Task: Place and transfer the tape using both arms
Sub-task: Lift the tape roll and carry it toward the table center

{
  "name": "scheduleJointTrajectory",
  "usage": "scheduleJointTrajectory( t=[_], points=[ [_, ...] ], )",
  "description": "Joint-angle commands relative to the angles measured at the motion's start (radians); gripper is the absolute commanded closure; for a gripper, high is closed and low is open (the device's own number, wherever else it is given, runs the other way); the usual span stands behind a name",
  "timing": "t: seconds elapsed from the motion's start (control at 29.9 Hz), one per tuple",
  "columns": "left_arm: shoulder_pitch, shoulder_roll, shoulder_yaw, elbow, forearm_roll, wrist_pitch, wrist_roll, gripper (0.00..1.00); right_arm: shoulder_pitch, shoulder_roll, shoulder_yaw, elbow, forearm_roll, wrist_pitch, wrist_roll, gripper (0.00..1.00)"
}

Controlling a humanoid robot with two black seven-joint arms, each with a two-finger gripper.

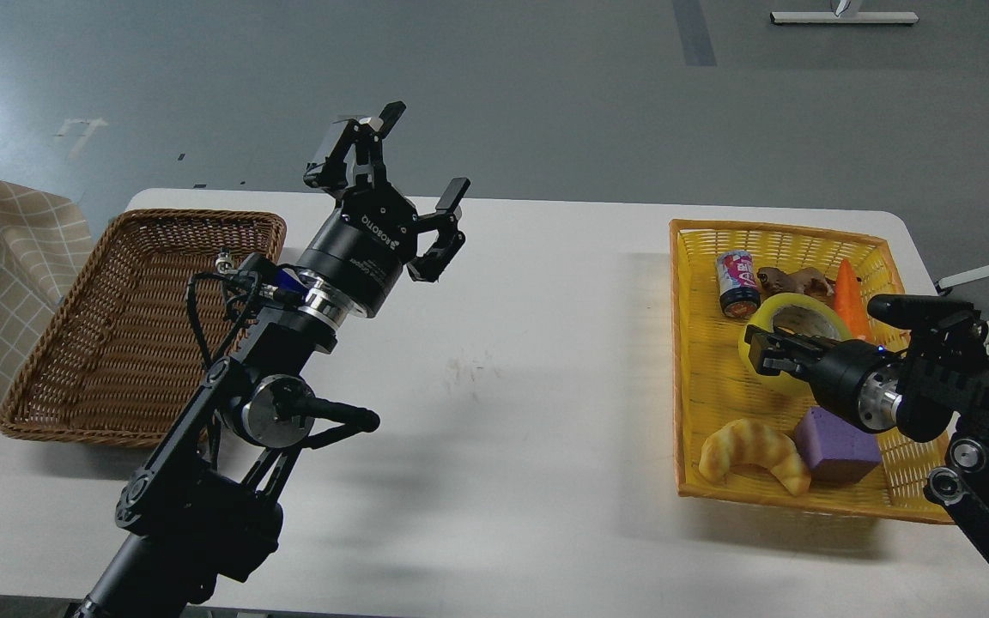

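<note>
- right gripper (761,352) sits at the tape (795,330) in the yellow basket (692,360); can't tell if it's pinching yet
- can (738,283) + carrot (848,296) just past it; could get bumped
- left gripper (413,184) spread wide, well apart; a sloppy grip means the roll slips at handoff

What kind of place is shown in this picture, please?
Probably a robot test room or lab, not a home. A plain white table stands on a bare grey floor with tape marks, and a yellow basket holds mixed practice items such as tape and a croissant.
</note>
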Motion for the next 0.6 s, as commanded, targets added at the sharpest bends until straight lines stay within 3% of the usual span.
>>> scheduleJointTrajectory(
  t=[0.0,0.37,0.57],
  points=[
    [-0.001,0.000,0.000,0.000,0.000,0.000,0.000,0.00,0.032,-0.001,-0.003,0.018,0.002,0.003,-0.001,0.94],
    [-0.004,0.000,-0.001,0.000,0.000,0.002,0.000,0.00,0.221,0.003,-0.015,0.018,0.041,0.027,-0.001,0.94],
    [-0.005,0.000,-0.003,-0.002,0.000,0.002,0.000,0.00,0.382,0.081,-0.110,-0.053,0.045,0.027,-0.001,0.98]
  ],
)
